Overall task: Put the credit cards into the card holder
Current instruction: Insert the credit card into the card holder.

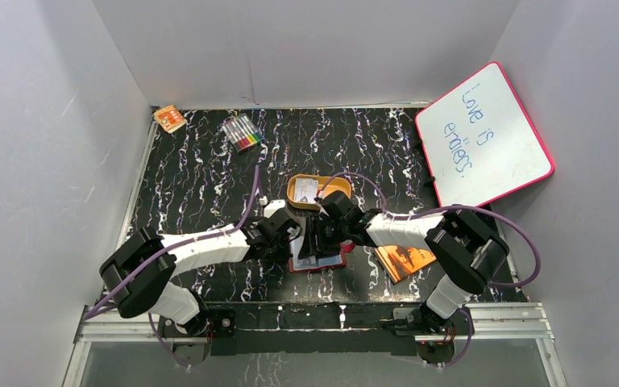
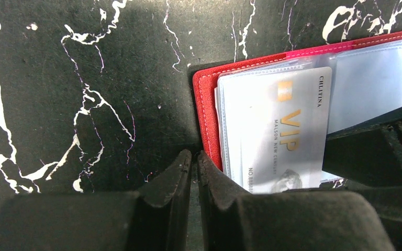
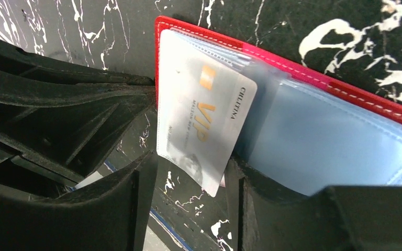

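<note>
card: one credit card (image 3: 199,115), pale with gold VIP print, lies partly slid under a clear pocket on the open holder; its lower corner juts past the holder's edge over the table.
holder: the card holder (image 2: 207,99) lies open and flat on the black marbled table (image 1: 193,185), near the front between the two arms, with its red cover underneath and its plastic sleeves facing up.
right tool: the right gripper (image 3: 188,162) straddles the card's free end at a middling spread, one finger along each long edge. I cannot tell whether the pads pinch the card or only flank it.
left tool: the left gripper (image 2: 194,159) is closed to a thin slit with the holder's edge in it. Its tips are down at the holder's outer red edge and seem to be pinning it.
nearby: an orange tin (image 1: 342,184) sits just behind the holder with a pale rectangle inside, perhaps another card. An orange booklet (image 1: 403,260) lies to the right.
done: one card is started into a pocket, by my reading roughly halfway in.
left: that card needs pushing fully home. Any cards in the tin would need to follow. The neighbouring sleeves look empty.
top view only: it shows the overall layout, the tin and the booklet; the arms hide most of the holder.
left wrist only: it shows the shut jaws against the red edge, and the card's top edge under the sleeve.
right wrist only: it shows the overhanging corner, and both fingers beside the card.
</note>
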